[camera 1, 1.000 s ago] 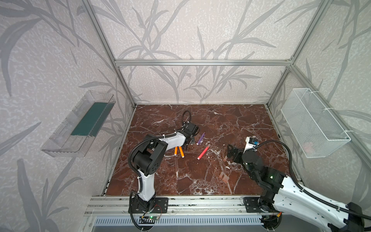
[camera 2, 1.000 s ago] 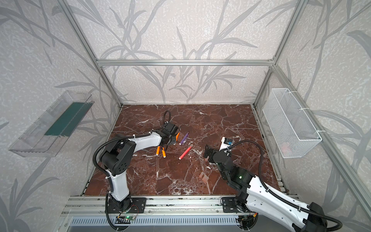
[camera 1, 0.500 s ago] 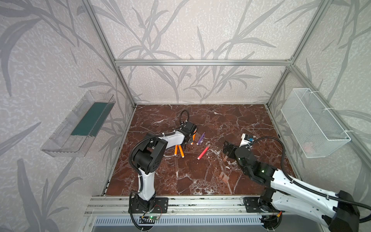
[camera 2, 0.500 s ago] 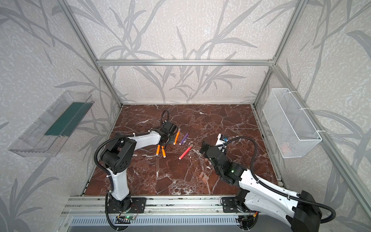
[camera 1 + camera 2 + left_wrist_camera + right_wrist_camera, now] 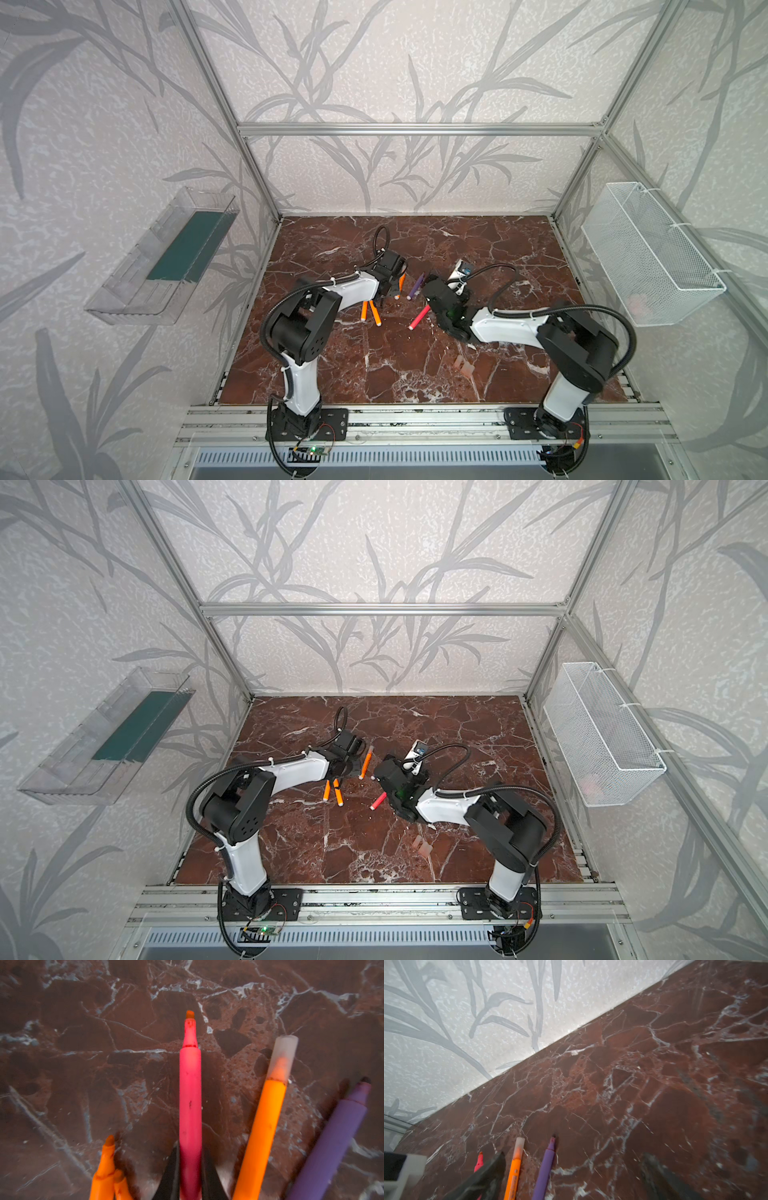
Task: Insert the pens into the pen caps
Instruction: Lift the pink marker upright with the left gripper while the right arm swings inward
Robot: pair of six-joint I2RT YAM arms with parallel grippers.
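Left hand grasping one pink pen, right hand released, three orange pens, one purple pen

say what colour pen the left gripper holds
The pen is red-pink, clearest in the left wrist view.

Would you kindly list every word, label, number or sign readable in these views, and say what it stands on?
No text can be read in any view.
Faint marks on the barrel of the capped orange pen are too blurred to read.
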